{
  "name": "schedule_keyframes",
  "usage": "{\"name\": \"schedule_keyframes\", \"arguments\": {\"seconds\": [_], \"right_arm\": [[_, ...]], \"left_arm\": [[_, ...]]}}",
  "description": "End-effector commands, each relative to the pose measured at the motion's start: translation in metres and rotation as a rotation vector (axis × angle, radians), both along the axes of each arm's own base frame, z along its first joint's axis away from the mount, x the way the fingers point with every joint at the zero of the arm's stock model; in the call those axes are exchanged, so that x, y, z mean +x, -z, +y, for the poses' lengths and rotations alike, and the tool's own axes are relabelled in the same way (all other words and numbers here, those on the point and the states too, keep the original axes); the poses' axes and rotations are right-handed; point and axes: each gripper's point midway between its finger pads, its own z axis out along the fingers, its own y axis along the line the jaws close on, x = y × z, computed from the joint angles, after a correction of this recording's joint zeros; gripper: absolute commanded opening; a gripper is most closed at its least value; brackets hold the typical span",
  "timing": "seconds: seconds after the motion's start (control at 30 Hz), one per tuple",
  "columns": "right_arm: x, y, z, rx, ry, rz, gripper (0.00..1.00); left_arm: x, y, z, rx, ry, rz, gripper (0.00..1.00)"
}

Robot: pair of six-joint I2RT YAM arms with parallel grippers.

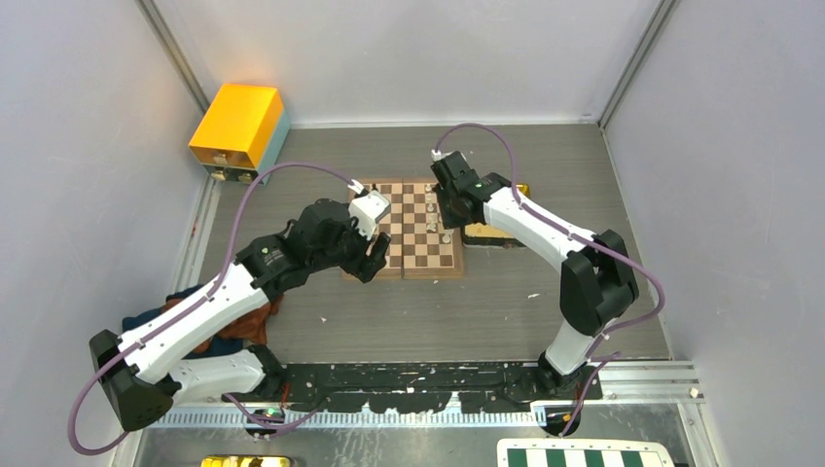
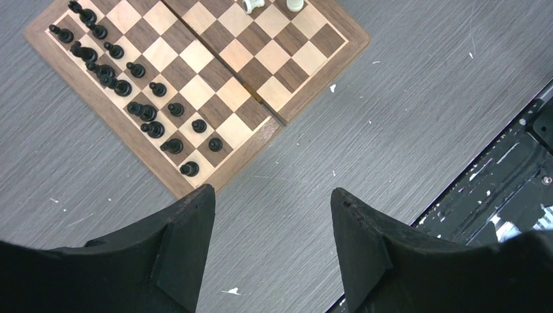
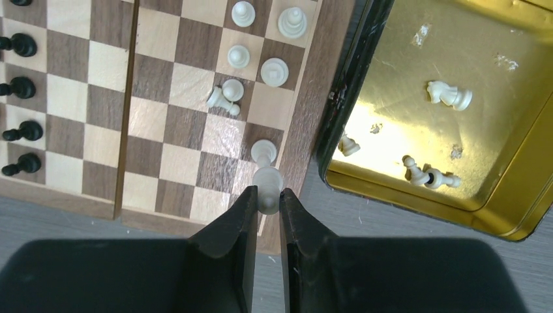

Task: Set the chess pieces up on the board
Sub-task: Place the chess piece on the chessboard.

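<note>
The wooden board (image 1: pixel 418 243) lies mid-table. Black chess pieces (image 2: pixel 124 88) stand in two rows along its left side. Several cream-white pieces (image 3: pixel 274 70) stand near its right edge, and one (image 3: pixel 220 100) lies tipped over. My right gripper (image 3: pixel 266 195) is shut on a cream-white piece (image 3: pixel 267 182) above the board's right side, beside a standing white piece (image 3: pixel 263 151). My left gripper (image 2: pixel 274 202) is open and holds nothing; it hangs over bare table just off the board's near left corner.
A gold tray (image 3: pixel 404 78) right of the board holds several loose white pieces, one a knight (image 3: pixel 450 95). An orange box (image 1: pixel 238 122) sits at the back left. A cloth (image 1: pixel 229 326) lies under the left arm. A green-and-white checkered board (image 1: pixel 584 454) shows at the near edge.
</note>
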Motion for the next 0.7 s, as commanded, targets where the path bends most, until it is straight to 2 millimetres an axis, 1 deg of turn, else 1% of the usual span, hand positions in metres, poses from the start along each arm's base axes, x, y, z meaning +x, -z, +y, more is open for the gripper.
{"name": "schedule_keyframes", "arguments": {"seconds": [0.0,0.23,0.37,0.47,0.67], "right_arm": [[0.025,-0.011,0.003,-0.013,0.021,-0.095,0.01],[0.037,-0.006,0.003,-0.032,0.037,-0.129,0.01],[0.043,-0.008,0.003,-0.039,0.043,-0.148,0.01],[0.046,-0.009,0.004,-0.043,0.044,-0.153,0.01],[0.048,-0.003,0.007,-0.041,0.036,-0.146,0.01]], "left_arm": [[0.004,-0.018,-0.004,-0.065,-0.013,-0.051,0.66],[0.003,-0.013,-0.003,-0.061,-0.012,-0.046,0.66],[0.003,-0.011,-0.002,-0.056,-0.013,-0.042,0.66],[0.003,-0.009,-0.002,-0.054,-0.013,-0.040,0.65],[0.003,-0.006,-0.001,-0.045,-0.013,-0.039,0.65]]}}
